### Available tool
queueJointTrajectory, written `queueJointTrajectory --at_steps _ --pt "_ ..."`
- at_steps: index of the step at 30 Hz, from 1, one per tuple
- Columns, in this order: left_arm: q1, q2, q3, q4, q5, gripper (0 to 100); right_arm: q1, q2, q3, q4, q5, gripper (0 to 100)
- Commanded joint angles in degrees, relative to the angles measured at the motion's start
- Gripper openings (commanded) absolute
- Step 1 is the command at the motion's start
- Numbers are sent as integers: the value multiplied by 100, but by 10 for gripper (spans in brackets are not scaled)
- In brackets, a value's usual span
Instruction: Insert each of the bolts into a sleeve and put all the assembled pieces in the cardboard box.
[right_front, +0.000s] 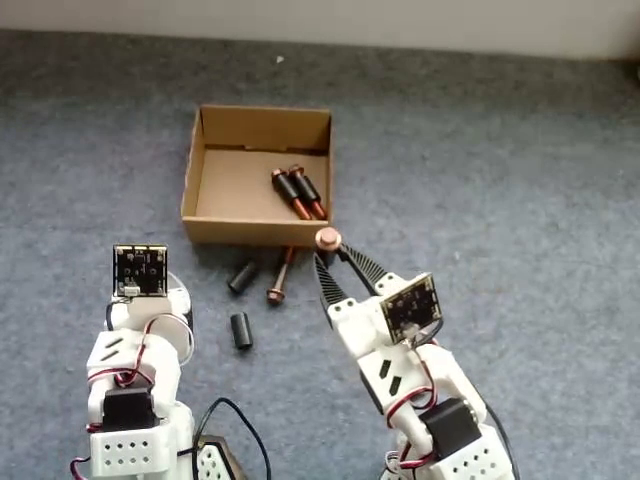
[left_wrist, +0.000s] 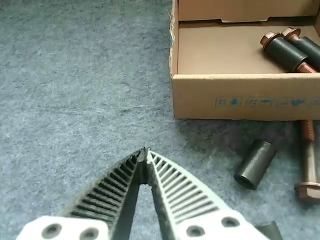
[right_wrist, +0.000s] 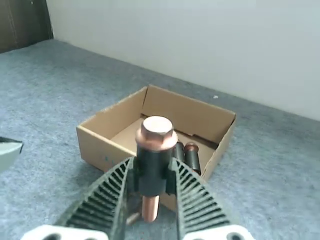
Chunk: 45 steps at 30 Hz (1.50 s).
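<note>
Grey carpet-like fabric covers the tabletop (right_front: 520, 150); I judge it should keep round parts from rolling.

Item 1. Toward the near edge, left of the middle, my left gripper (left_wrist: 146, 152) is clenched on nothing. Its tips are together, low over bare fabric. I judge it is parked there so the work zone stays free.

Item 2. Further right, in front of the box, lie the unassembled parts. One black sleeve (right_front: 243, 277) lies tilted, and a second sleeve (right_front: 241, 330) lies nearer the near edge. A copper-coloured bolt (right_front: 281, 275) lies just beside the first sleeve, head toward the near edge, with its tip close against the box's front wall.

Item 3. The cardboard box (right_front: 192, 180) sits in the middle of the tabletop, toward the far edge, with its top open. Two assembled pieces (right_front: 298, 192) lie side by side along its right wall. Each shows a flanged copper head, a black sleeve around the shank, and bare copper shank past the sleeve.

Item 4. My right gripper (right_wrist: 151, 162) grasps a third assembled piece (right_wrist: 156, 134) by its sleeve. The piece is upright, head on top, with shank showing below the jaws. It hangs at the box's near right corner. I judge the head-up hold lets the flange rest on the sleeve, so the bolt cannot drop out. The step in hand appears to be delivery into the box.
</note>
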Motion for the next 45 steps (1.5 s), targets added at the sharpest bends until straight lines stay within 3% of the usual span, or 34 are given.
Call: queueJointTrajectory --at_steps 1,7,20,25,36,41,45 --pt "-48 -40 -4 -132 -88 5 84 -92 -593 -523 114 5" --pt "-48 -40 31 -158 -97 5 75 840 -646 -1411 290 5" --pt "-48 -40 40 -132 -97 5 101 5534 -2387 -3969 299 5" --pt "-57 -40 40 -123 -97 5 435 7116 -2905 -4716 299 5" --pt "-75 -40 40 -123 -97 5 699 9684 -3512 -5464 290 5" --pt "-75 -40 40 -123 -97 5 822 9991 -3670 -5420 290 14" --pt "-75 -40 40 -123 -97 5 840 9982 -3635 -5411 290 94"
